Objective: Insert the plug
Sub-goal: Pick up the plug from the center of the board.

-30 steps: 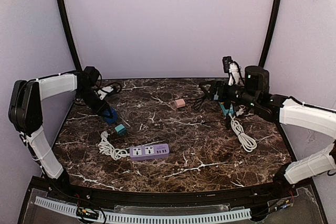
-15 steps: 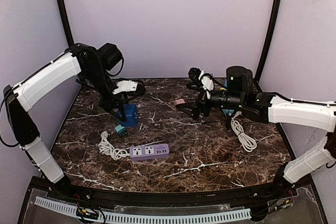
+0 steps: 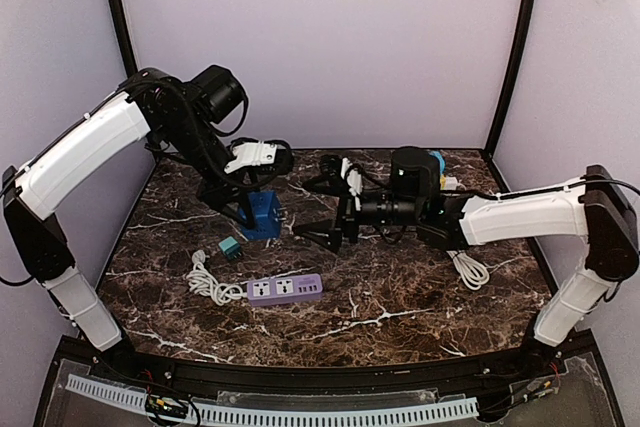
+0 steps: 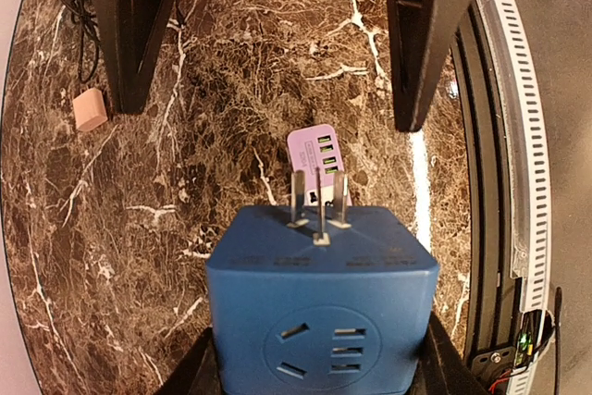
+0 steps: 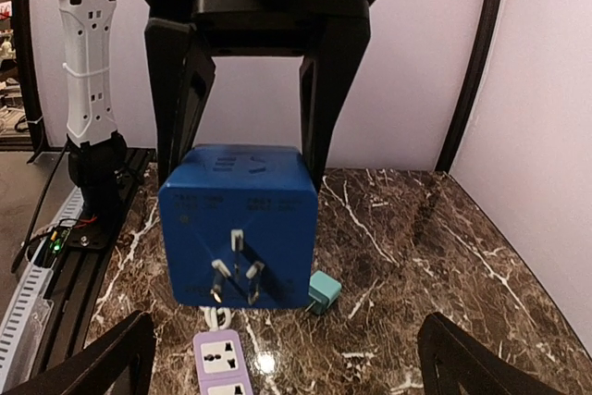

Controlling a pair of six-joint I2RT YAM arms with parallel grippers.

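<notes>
The left jaws clamp the plug (image 3: 265, 215) by its sides, aloft over the tabletop (image 3: 400, 297), prongs left bare (likely to meet a socket); the right jaws gape wide, empty, facing it; the strip (image 3: 285, 289) lies below, unsteadied.

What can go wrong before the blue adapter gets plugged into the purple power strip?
1. The open right hand closely faces the prongs of the blue adapter; a bump could bend them.
2. Nothing holds the purple power strip, so it may slide when pressed.
3. The left hand holds the adapter near its rear; it might tilt.
</notes>
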